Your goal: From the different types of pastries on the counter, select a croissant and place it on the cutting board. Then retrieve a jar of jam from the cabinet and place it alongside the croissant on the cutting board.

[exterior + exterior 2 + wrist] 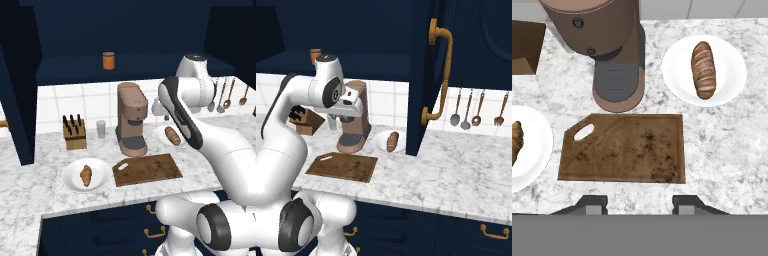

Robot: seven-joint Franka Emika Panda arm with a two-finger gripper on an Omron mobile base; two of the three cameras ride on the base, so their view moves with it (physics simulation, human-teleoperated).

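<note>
The gripper (639, 202) hangs high above the front edge of the counter (30, 185), pointing down, and its two dark finger tips (594, 202) hold nothing between them. They stand well apart, so the tool is open and empty.

Nearest to the front edge lies the cutting board (146, 169), a dark brown rectangle with its handle tab toward the left. Nothing lies on it. Just to its left, also near the front edge, stands a round white plate (69, 181) and on it lies the croissant (86, 175), golden-tan, with its long side pointing away from the edge. The plate and the board are close, but they do not touch.

Behind the board, toward the back wall, stands a brown coffee machine (132, 119). To the right of it is a second white plate (732, 75), which carries the darker oval loaf (704, 69). To the left of the machine stand a small grey cup (101, 129) and a wooden knife block (74, 132) with dark handles in it.

Farthest and highest is the cabinet (125, 30), dark navy, with its shelf recess open. The jar of jam (108, 60) stands upright on the shelf, near the middle, alone.
</note>
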